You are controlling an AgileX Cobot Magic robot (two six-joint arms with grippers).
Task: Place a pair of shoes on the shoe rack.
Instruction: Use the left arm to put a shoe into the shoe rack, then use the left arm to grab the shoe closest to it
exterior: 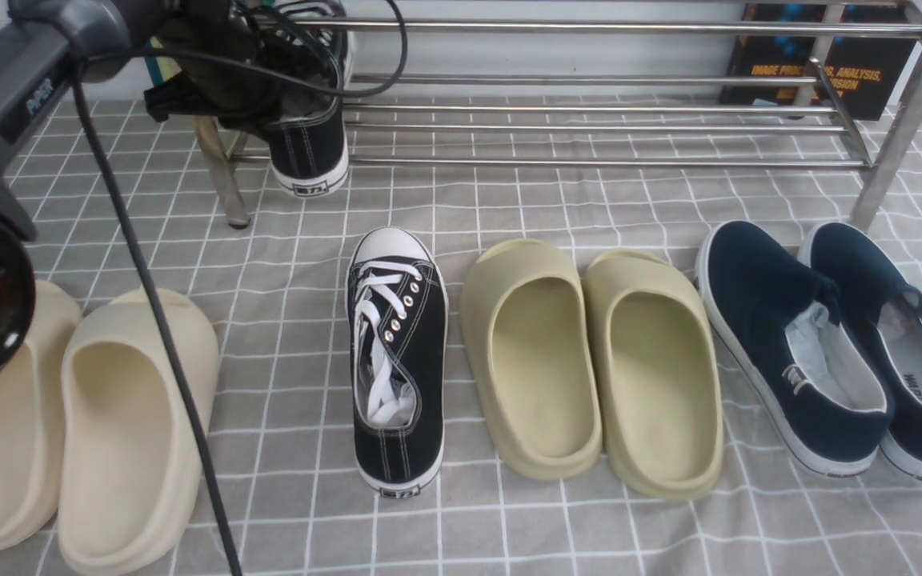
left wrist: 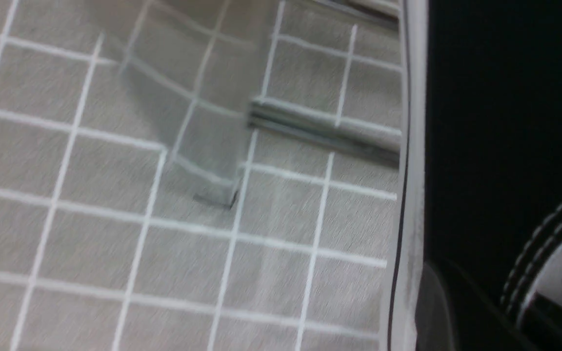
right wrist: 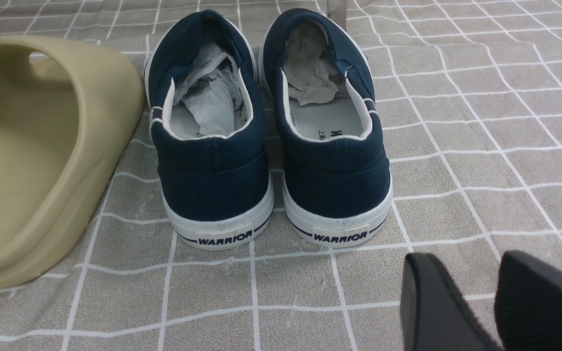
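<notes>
We see the left gripper (exterior: 273,84) at the far left, clamped on one black sneaker (exterior: 309,152). It holds the shoe at a tilt, heel toward us, over the left end of the shoe rack (exterior: 589,162). We cannot tell whether the sneaker rests on the bars. In the left wrist view its white sole edge runs close beside a rack bar and leg, all blurred.

The other sneaker (exterior: 397,360) lies flat on the table (exterior: 589,528), near the middle, toe pointing at the rack and well apart from it. Just to its right sit the olive slides (exterior: 589,360), and the navy slip-ons (exterior: 837,352) are further right. The cream slides (exterior: 85,416) are at the near left.

The right gripper (right wrist: 476,265) hangs near the slip-ons' heels, tips a little apart and holding nothing.
</notes>
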